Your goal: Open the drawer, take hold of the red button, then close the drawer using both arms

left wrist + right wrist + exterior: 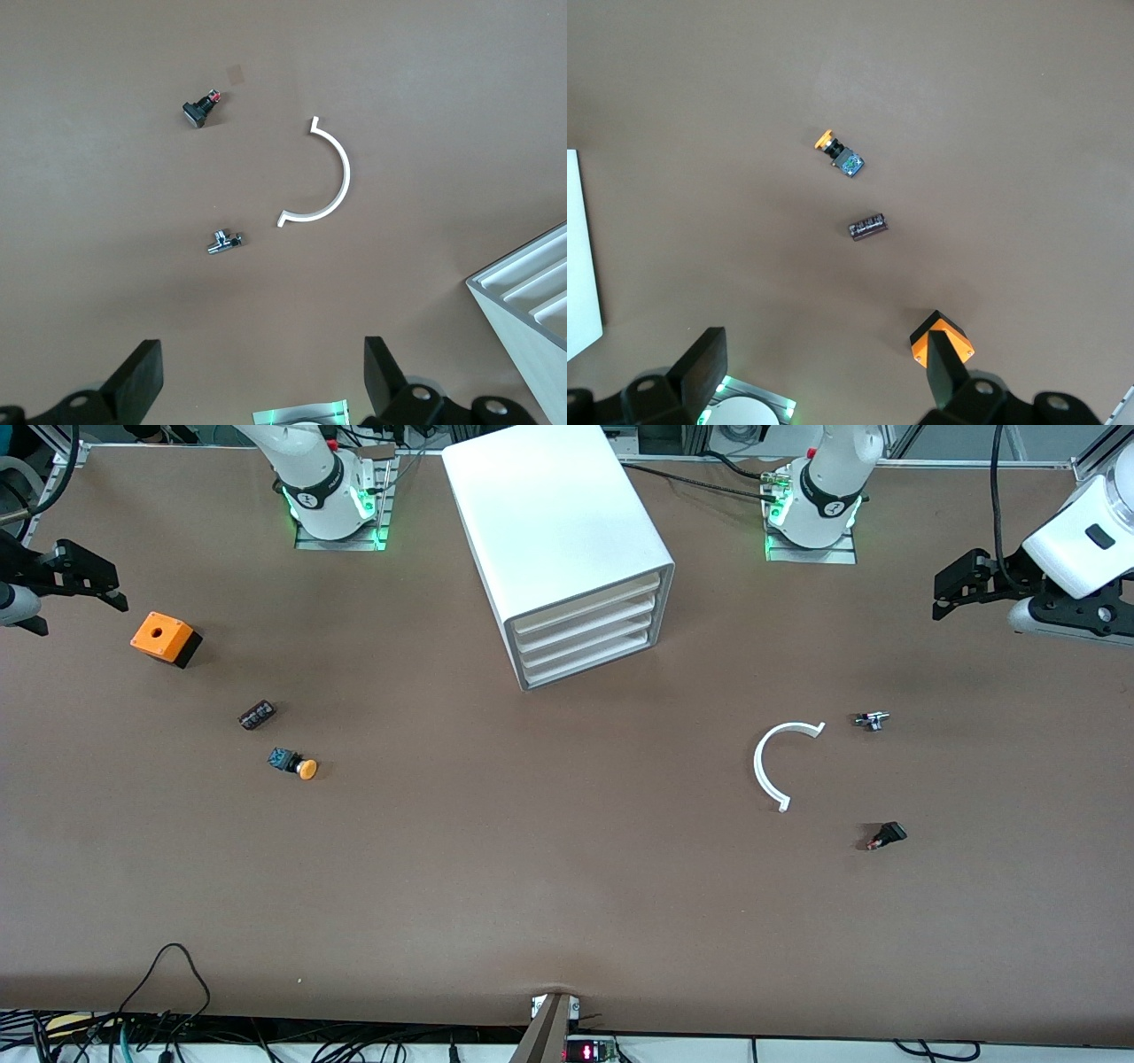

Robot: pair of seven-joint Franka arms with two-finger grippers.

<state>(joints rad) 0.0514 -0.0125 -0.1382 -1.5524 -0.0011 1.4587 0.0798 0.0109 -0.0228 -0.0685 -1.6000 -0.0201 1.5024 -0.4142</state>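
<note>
The white cabinet (558, 514) stands in the middle of the table near the arm bases, and a corner of it shows in the left wrist view (532, 301). Its top drawer (589, 607) is shut, like the three below it. No red-capped button is in view. My left gripper (974, 613) is open and empty, up over the left arm's end of the table; it also shows in the left wrist view (264, 372). My right gripper (80, 618) is open and empty over the right arm's end, beside an orange box (164, 638); it also shows in the right wrist view (824, 363).
Toward the right arm's end lie an orange-capped button (292, 763), a dark cylinder part (256, 715) and the orange box (943, 341). Toward the left arm's end lie a white arc piece (775, 766), a small metal part (871, 720) and a black part with a red tip (888, 835).
</note>
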